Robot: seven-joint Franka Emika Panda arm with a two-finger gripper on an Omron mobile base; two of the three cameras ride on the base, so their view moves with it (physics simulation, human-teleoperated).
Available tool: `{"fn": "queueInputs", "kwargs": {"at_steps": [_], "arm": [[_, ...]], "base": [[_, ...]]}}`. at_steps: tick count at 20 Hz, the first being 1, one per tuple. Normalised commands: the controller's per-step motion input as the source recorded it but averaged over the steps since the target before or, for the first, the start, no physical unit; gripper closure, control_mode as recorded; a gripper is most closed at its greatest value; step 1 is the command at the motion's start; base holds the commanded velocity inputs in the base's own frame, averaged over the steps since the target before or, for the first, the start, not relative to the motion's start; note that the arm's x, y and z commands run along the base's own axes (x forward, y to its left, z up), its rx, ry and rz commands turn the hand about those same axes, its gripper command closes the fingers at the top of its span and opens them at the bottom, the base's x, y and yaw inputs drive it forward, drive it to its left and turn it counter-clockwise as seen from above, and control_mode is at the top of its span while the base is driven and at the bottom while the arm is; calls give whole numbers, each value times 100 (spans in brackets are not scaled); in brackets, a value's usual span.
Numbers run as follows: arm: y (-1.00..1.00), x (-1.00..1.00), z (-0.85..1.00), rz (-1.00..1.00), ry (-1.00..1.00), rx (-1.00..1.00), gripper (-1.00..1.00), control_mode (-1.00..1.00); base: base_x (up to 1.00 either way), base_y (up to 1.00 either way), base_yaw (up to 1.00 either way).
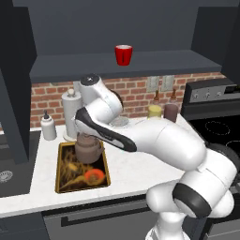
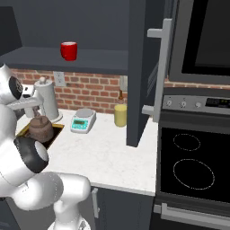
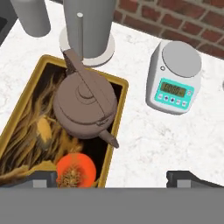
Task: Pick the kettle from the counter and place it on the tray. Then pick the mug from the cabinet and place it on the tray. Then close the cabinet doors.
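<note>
1. Jaws point(image 3: 113, 177) stood wide apart, holding nothing, above the kettle point(image 3: 85, 106).
2. Kettle sat on the tray point(image 3: 114, 114), below and ahead of the jaws.
3. Mug point(image 1: 123, 55) waited on the cabinet shelf point(image 1: 154, 61), high above; rising straight before reaching should avoid snagging the handle.

Kettle point(image 3: 85, 105): brown metal, dull satin sheen. Tray point(image 3: 114, 114): dark face printed with corn and an orange pumpkin, gold-brown rim. Counter point(image 3: 144, 140): white speckled stone, smooth. Mug point(image 1: 123, 55): glossy red. Backsplash point(image 2: 90, 93): rough red brick. Scale point(image 3: 174, 78): smooth white-and-teal plastic.
</note>
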Motion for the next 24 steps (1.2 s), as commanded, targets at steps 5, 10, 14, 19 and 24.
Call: {"fn": "queueInputs", "kwargs": {"at_steps": [5, 10, 14, 19, 24], "arm": [[-44, -67, 29, -13, -17, 7, -100, -100], [-62, -39, 62, -14, -19, 14, -100, -100], [-55, -25, 75, -17, -22, 16, -100, -100], [-35, -6, 84, -14, -28, 13, -100, -100], [-26, 0, 74, -2, -33, -1, -100, -100]], "base": [[0, 0, 0], [0, 0, 0], [0, 0, 0], [0, 0, 0], [0, 0, 0]]}}
